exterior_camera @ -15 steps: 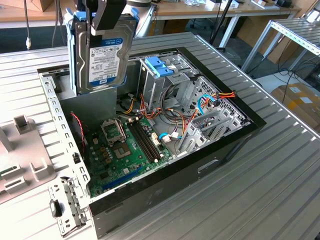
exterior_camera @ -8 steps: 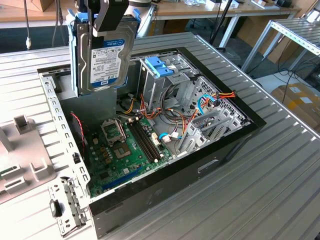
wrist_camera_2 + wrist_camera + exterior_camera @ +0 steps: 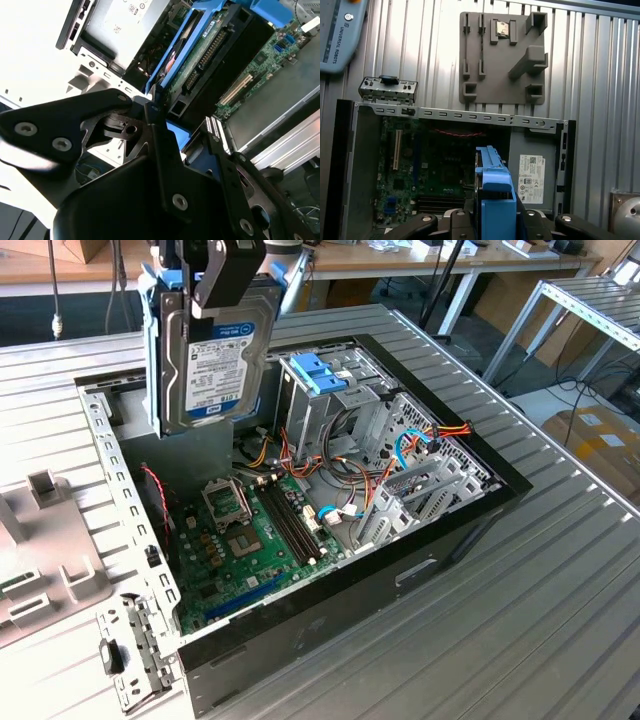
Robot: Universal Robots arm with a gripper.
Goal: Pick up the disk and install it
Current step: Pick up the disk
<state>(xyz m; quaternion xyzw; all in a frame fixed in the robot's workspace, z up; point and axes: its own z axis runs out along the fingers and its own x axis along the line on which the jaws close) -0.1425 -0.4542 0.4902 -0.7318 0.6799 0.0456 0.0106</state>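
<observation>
The claw [image 3: 208, 302] has the disk [image 3: 212, 365] clamped between its two black fingers [image 3: 232, 270]. They are drawn in just as far as the disk's thickness allows, and one finger lies on the labelled face. The disk hangs upright from the claw, lifted clear of what lies below. Beneath the claw sits the open computer case [image 3: 420, 560], with a green circuit board [image 3: 250, 540] on its floor. A blue-topped metal drive cage [image 3: 330, 390] stands just beside the disk, toward the exterior view's right.

In the first wrist view the disk's blue rail [image 3: 495, 195] shows edge-on between the fingers, with a grey power box [image 3: 532, 175] below it. Beyond the case a grey slotted plate [image 3: 500, 55] lies on the ribbed table [image 3: 600, 75].
</observation>
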